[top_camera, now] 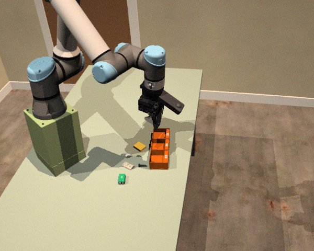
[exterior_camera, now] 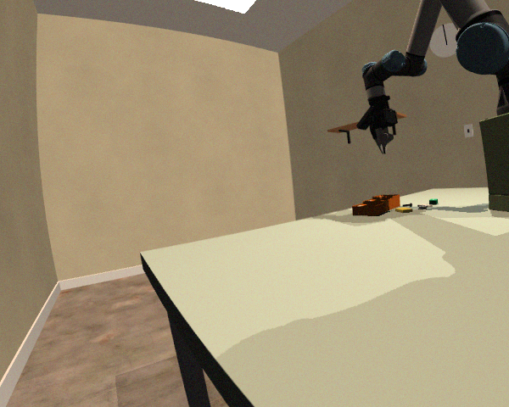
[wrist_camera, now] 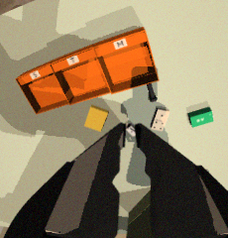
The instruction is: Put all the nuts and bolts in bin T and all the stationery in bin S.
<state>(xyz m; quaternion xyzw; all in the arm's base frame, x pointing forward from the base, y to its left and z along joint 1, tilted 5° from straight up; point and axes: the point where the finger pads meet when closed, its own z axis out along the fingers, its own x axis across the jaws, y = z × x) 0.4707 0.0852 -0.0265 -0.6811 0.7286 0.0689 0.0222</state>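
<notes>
You're in a plain room, its type unclear
You see beige walls, a brown door (top_camera: 88, 35), a wall clock (exterior_camera: 443, 40) and a robot arm (top_camera: 81, 29) (exterior_camera: 416, 39) at a table (top_camera: 97, 216) (exterior_camera: 333, 284).

3 bins (top_camera: 158, 165) (exterior_camera: 369, 207) (wrist_camera: 128, 67): orange | block (top_camera: 121, 178) (exterior_camera: 433, 201) (wrist_camera: 200, 117): green | pad (top_camera: 139, 146) (exterior_camera: 404, 209) (wrist_camera: 96, 118): yellow | tabletop (top_camera: 97, 210) (exterior_camera: 333, 271) (wrist_camera: 193, 45): pale green

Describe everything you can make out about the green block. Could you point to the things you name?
The green block (top_camera: 121, 177) (exterior_camera: 433, 201) (wrist_camera: 200, 117) is a small rectangular box with two pale marks on top, a darker lower edge and two round, pale studs on one end. Its material is unclear. It lies flat on the table (top_camera: 97, 210) (exterior_camera: 289, 271) (wrist_camera: 25, 193), outside the orange bins (top_camera: 159, 165) (exterior_camera: 393, 202) (wrist_camera: 136, 37), with only the table touching it.
</notes>
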